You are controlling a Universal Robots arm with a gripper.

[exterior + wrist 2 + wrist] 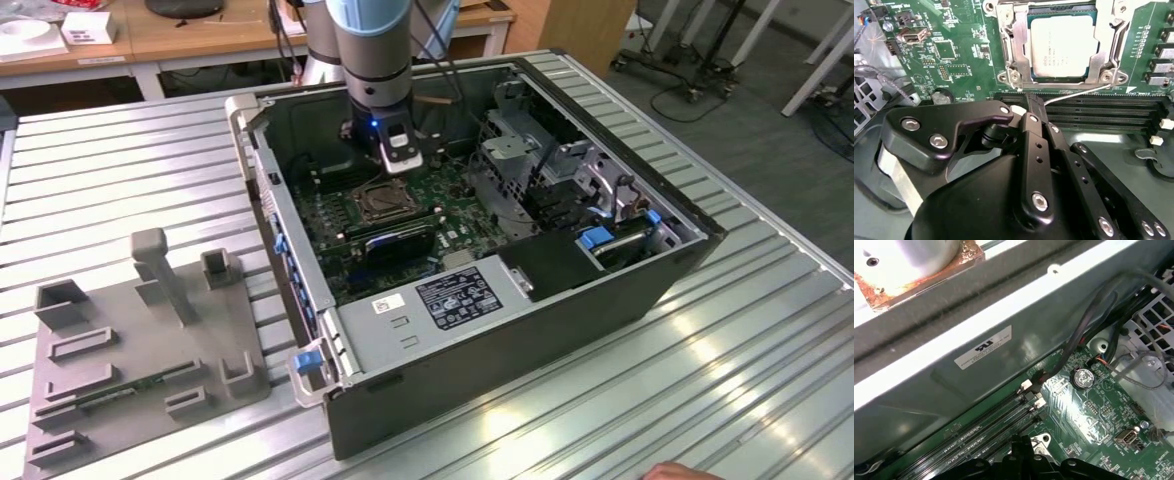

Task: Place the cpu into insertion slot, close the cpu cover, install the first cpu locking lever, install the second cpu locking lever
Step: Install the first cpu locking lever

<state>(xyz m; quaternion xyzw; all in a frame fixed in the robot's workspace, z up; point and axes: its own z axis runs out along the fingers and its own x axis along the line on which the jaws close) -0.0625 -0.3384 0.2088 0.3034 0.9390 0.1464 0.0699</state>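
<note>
The cpu lies seated in the insertion slot on the green motherboard, its silvery top showing through the cut-out of the cpu cover, which lies flat around it. In the second wrist view the gripper hangs just beside the socket over the memory slots, fingers pressed together and grasping nothing. A thin wire locking lever runs beside the fingertips; contact is unclear.

You are looking at a ribbed metal counter catching bright glare at the lower right of the exterior view. A wooden desk runs along the upper left, and grey floor with wheeled stand legs fills the upper right.
</note>
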